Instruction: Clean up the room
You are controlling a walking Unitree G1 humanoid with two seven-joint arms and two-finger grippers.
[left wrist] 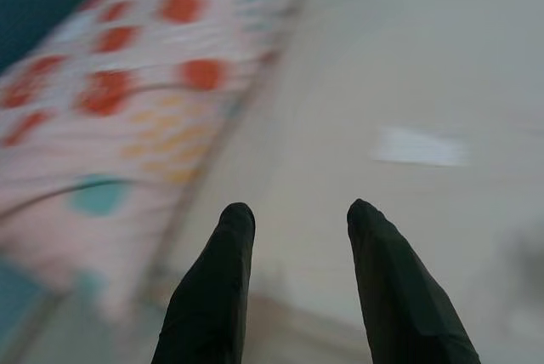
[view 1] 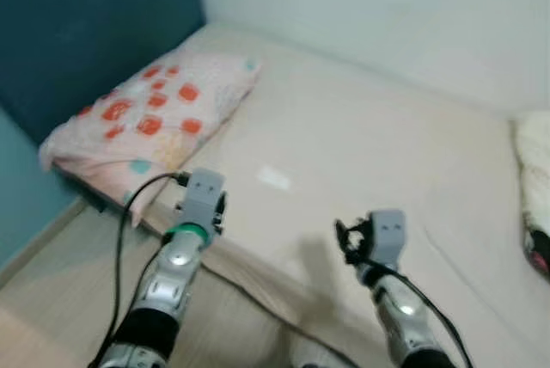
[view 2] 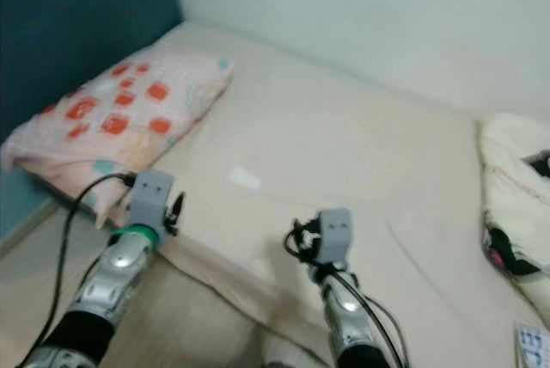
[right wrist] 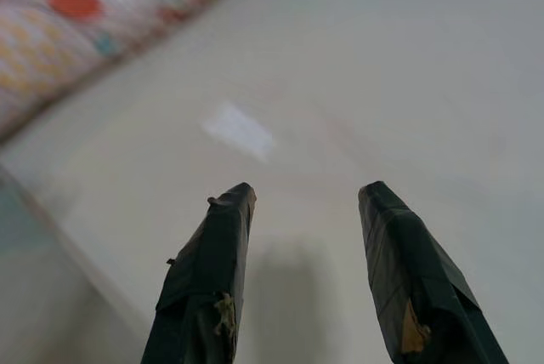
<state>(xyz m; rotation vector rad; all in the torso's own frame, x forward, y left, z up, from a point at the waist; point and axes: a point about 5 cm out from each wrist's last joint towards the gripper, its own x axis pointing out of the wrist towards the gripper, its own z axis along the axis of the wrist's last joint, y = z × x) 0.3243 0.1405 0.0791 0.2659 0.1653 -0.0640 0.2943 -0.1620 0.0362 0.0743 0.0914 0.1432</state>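
While approaching the bed (view 1: 361, 136), both hands were empty, left hand (left wrist: 297, 219) & right hand (right wrist: 304, 198) fingers apart; next prob. reach far for the white scrap (view 1: 273, 178).

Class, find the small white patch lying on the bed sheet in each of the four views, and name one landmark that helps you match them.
Left eye view: white patch, mid-bed, ahead of both arms.
Right eye view: white patch, left of centre on the sheet.
Left wrist view: blurred patch, beyond the left pincer.
Right wrist view: patch, beyond the right pincer.
Shared landmark: the pillow with red-orange spots.
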